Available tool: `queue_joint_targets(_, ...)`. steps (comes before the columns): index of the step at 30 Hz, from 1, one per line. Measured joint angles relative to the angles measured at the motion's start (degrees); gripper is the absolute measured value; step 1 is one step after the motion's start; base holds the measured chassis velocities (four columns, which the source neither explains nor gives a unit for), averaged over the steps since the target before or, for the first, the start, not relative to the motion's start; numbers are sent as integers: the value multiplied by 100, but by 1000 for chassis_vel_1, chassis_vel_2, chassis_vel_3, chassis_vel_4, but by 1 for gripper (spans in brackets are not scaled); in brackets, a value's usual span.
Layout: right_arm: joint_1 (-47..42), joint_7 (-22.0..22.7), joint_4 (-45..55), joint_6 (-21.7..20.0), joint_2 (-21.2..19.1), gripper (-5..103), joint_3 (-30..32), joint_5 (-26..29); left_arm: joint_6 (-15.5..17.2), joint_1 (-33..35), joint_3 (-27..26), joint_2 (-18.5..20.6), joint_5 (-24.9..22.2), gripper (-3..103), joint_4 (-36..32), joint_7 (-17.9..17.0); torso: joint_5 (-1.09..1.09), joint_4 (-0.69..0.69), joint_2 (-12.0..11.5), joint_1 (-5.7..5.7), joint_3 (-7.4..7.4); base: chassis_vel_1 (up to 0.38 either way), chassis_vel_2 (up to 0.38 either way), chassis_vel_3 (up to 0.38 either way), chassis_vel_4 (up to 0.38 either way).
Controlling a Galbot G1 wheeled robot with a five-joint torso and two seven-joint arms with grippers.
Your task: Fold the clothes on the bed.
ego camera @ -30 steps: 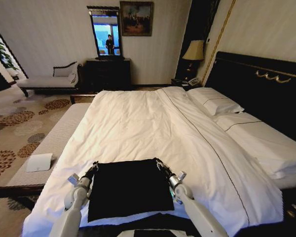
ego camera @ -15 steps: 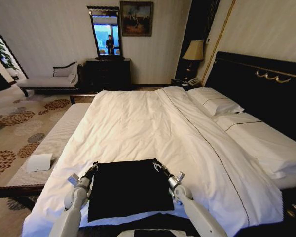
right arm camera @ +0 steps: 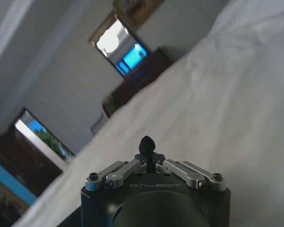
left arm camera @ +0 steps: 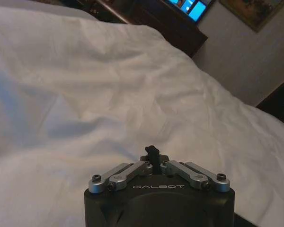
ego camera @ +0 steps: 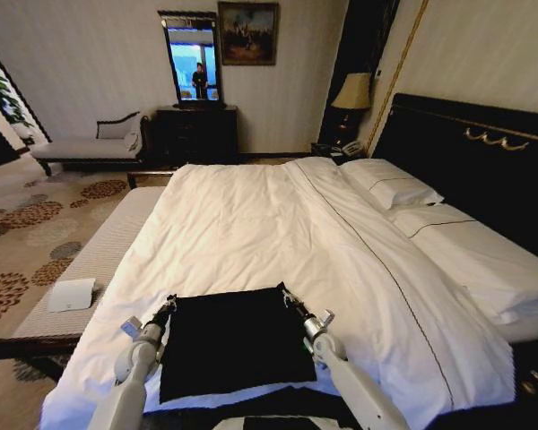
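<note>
The clothes (ego camera: pixel 233 345), a black shirt laid out as a flat rectangle, lie on the white duvet of the bed (ego camera: pixel 251 215) near its foot. My left gripper (ego camera: pixel 169 303) sits at the shirt's far left corner and my right gripper (ego camera: pixel 284 293) at its far right corner. In the left wrist view the left gripper (left arm camera: pixel 151 152) is shut, with a small black nub of fabric pinched between its tips. The right gripper (right arm camera: pixel 146 144) looks the same in the right wrist view. The shirt's lettering is hidden.
White pillows (ego camera: pixel 390 188) and a dark headboard (ego camera: pixel 484 161) run along the bed's right side. A pale bench (ego camera: pixel 90 260) with a white box (ego camera: pixel 70 294) flanks the left side. A dresser with mirror (ego camera: pixel 195 130) and a chaise (ego camera: pixel 85 148) stand against the far wall.
The right arm has risen slightly with its corner of the shirt. The left gripper has barely moved. The shirt's far edge stays stretched between the two grippers.
</note>
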Motion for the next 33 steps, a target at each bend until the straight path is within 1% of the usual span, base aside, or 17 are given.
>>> queue_joint_targets(1,0,0,0,0,0,3,0,0,0,0,0,0,0,2,0,0,0,0,0,0,0,0,0,0,0)
queue_joint_targets(5,-310,-8,602,289,-59,3,152,300,-4,139,-131,3,-154,2,-425,-19,0,-1,0,0,0,0,0,0,0)
queue_joint_targets(6,-310,-8,602,289,-59,3,152,300,-4,139,-131,3,-154,2,-425,-19,0,-1,0,0,0,0,0,0,0)
queue_joint_targets(8,-513,-12,957,413,-117,3,226,372,-11,240,-190,4,-225,2,-722,-25,0,0,0,0,0,0,0,0,0)
queue_joint_targets(10,-872,-30,1612,565,-224,3,342,410,-34,410,-265,2,-331,2,-1261,-39,0,-1,0,0,0,0,0,0,0)
queue_joint_targets(11,-872,-30,1612,565,-224,3,342,410,-34,410,-265,2,-331,2,-1261,-39,0,-1,0,0,0,0,0,0,0)
queue_joint_targets(12,-982,-38,1847,625,-262,3,389,409,-43,467,-299,-3,-391,2,-1496,-40,0,0,0,-1,-1,0,0,0,0)
queue_joint_targets(15,-1322,-42,2546,801,-377,3,533,217,-53,596,-446,-19,-592,2,-2173,-94,0,-1,1,-1,-1,0,0,0,0)
queue_joint_targets(16,-1322,-42,2546,801,-377,3,533,217,-53,596,-446,-19,-592,2,-2173,-94,0,-1,1,-1,-1,0,0,0,0)
queue_joint_targets(18,-1509,-20,2979,843,-425,3,683,138,-54,677,-586,-13,-705,2,-2628,-121,0,-1,0,-1,-1,0,0,0,0)
queue_joint_targets(21,-1766,-5,3491,926,-393,3,942,48,-36,910,-781,26,-904,2,-3337,-159,2,-1,1,-1,-1,0,0,0,0)
queue_joint_targets(22,-1766,-5,3491,926,-393,3,942,48,-36,910,-781,26,-904,2,-3337,-159,2,-1,1,-1,-1,0,0,0,0)
queue_joint_targets(25,-2017,15,3828,1025,-296,3,1125,-80,-36,1184,-885,18,-924,2,-3724,-161,0,0,1,-1,-1,0,0,0,0)
queue_joint_targets(27,-2254,34,4123,1152,-180,3,1235,-277,-82,1432,-947,-35,-869,2,-3991,-162,0,0,1,-1,-1,0,0,0,0)
queue_joint_targets(29,-2330,44,4202,1184,-149,3,1260,-341,-101,1515,-961,-56,-832,2,-4071,-172,-1,-1,1,-1,-1,0,0,0,0)
queue_joint_targets(33,-2907,299,4818,1235,-51,3,1495,-841,-199,2034,-1044,-135,-663,2,-4661,-287,-2,0,1,-1,-1,0,0,0,0)
